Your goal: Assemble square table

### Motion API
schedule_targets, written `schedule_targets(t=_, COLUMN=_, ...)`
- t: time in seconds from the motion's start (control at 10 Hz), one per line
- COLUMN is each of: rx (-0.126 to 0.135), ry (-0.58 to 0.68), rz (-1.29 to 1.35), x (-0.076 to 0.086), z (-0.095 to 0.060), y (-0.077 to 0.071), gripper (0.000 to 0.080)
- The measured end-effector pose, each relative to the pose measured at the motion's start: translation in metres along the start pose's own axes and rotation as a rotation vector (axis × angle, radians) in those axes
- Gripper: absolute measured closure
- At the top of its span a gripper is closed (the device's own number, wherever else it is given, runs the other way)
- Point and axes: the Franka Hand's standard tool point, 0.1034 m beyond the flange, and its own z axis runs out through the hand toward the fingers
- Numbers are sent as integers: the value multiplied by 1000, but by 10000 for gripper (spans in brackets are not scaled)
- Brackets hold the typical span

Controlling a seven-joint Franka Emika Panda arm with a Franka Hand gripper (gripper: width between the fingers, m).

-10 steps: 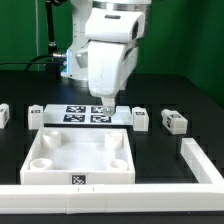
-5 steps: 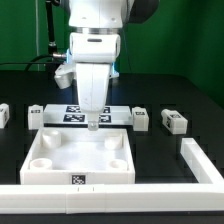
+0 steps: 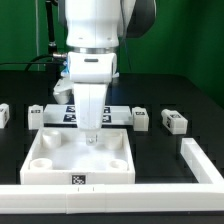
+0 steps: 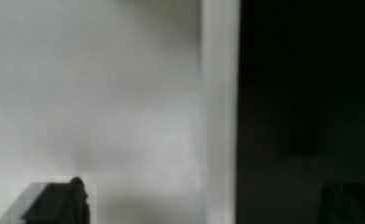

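Note:
The square table's top (image 3: 45, 171), a white slab with a raised rim and round corner sockets, lies near the front fence. My gripper (image 3: 91, 136) hangs open just over the middle of its far rim, holding nothing. In the wrist view the slab's white surface (image 4: 108, 100) ends at a straight edge against the black table (image 4: 312, 100). My gripper (image 4: 202, 205) straddles that edge, with one dark fingertip (image 4: 54, 202) over the white. Short white tagged legs lie behind the slab: one (image 3: 36, 116) toward the exterior view's left, two (image 3: 140, 118) (image 3: 175, 122) toward its right.
The marker board (image 3: 70, 112) lies behind the slab, partly hidden by my arm. Another white block (image 3: 3, 113) sits at the exterior view's left edge. A long white bar fence (image 3: 120, 195) runs along the front and turns up the right side (image 3: 200, 160).
My arm has swung toward the exterior view's left and come down, from above the marker board to just over the slab's far rim. The jaws stayed open.

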Motion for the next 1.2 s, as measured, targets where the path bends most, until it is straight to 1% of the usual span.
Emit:
schedule_targets(t=0.1, rx=-5, ry=4, rz=1, x=1, z=6, y=-1, gripper=150)
schedule_targets(t=0.3, rx=-6, ry=6, rz=3, x=1, z=9, y=-1, gripper=150)
schedule_targets(t=0.6, rx=-6, ry=6, rz=3, x=1, z=9, y=-2, gripper=568)
schedule_targets(t=0.7, rx=-6, ry=6, rz=3, x=1, z=9, y=-2, gripper=568)
schedule_targets(t=0.8, rx=-4, ry=6, rz=3, x=1, z=9, y=-2, gripper=737)
schedule_targets(t=1.2, rx=-4, ry=6, rz=3, x=1, z=9, y=-2, gripper=744)
